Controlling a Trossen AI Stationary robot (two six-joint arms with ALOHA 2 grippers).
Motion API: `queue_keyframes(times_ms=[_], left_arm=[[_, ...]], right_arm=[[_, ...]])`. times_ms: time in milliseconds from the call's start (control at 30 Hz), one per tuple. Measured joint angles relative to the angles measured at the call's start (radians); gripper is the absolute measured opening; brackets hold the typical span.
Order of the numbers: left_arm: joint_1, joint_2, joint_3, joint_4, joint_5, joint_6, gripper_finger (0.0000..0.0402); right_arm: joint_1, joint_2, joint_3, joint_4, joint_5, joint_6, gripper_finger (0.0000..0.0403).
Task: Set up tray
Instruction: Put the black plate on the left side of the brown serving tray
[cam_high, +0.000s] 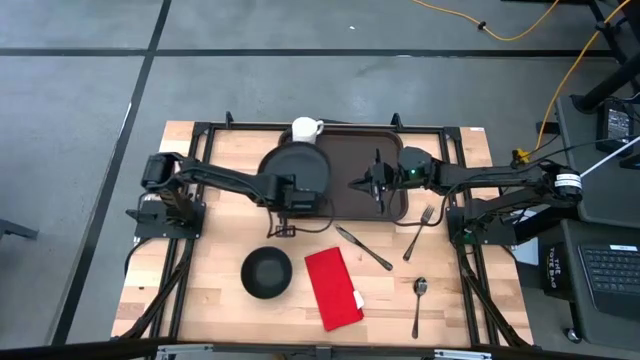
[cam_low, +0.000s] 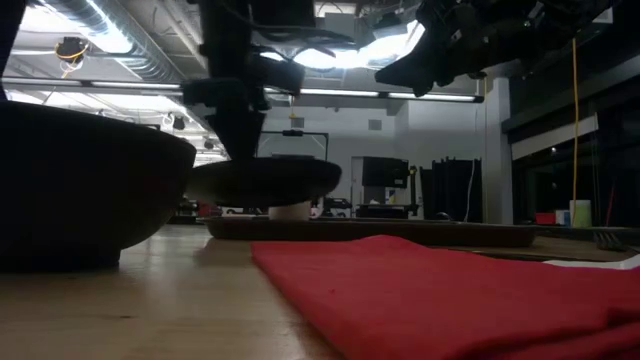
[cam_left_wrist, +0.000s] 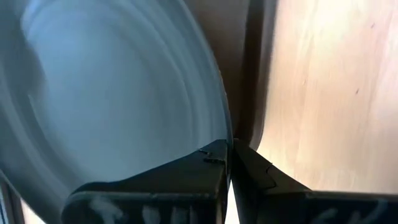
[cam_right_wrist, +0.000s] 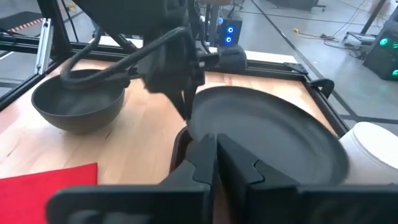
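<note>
From above we see the tray (cam_high: 345, 170) lying along the far side of the bench (cam_high: 215, 250), dark brown, with the white mug (cam_high: 306, 129) at its far left corner. The left pincer (cam_high: 288, 192) is clamped on the near edge of the black plate (cam_high: 296, 166), which sits over the tray's left end. We turn to the left wrist view and get what the overhead cannot give: the two dark fingers (cam_left_wrist: 211, 163) pressed together on the plate's rim (cam_left_wrist: 221, 118), with the tray's raised edge (cam_left_wrist: 254, 74) just beyond and bare wood past that.

The low view adds height: the plate (cam_low: 262, 180) hangs clear above the tray (cam_low: 370, 230), tilted a little, and the mug (cam_low: 289, 211) shows under it. The black bowl (cam_low: 85, 185) looms large at the near left and the red napkin (cam_low: 430, 290) fills the foreground.

The right pincer (cam_high: 378, 182) hovers over the middle of the tray, fingers together and holding nothing; its own camera shows them meeting (cam_right_wrist: 214, 155), and beyond them the plate (cam_right_wrist: 267, 140) and the left arm's pincer (cam_right_wrist: 181, 102) gripping it.

Back overhead, the bowl (cam_high: 266, 273) and napkin (cam_high: 333, 288) lie on the near bench, with the knife (cam_high: 363, 248), fork (cam_high: 420, 230) and spoon (cam_high: 419, 303) to the right.
</note>
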Motion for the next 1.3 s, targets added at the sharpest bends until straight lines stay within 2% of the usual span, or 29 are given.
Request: queue_keyframes(times_ms=[233,467,767,1133,1300], left_arm=[[0.000,0.079,0.063,-0.038,0.034,0.014,0.0002],[0.000,0.081,0.064,-0.024,0.059,0.008,0.0002],[-0.022,0.088,0.064,0.037,0.106,0.003,0.0002],[-0.022,0.112,0.065,0.096,0.096,0.037,0.0002],[-0.015,0.119,0.065,0.100,0.107,0.039,0.0002]], right_arm=[[0.000,0.000,0.000,-0.032,0.000,0.003,0.0020],[0.000,0.000,0.000,-0.065,0.000,0.022,0.0006],[0.000,0.001,0.000,-0.065,-0.001,0.027,0.0026],[0.000,0.001,0.000,-0.066,-0.001,0.029,0.0007],[0.008,0.001,0.000,-0.069,-0.001,0.028,0.0017]])
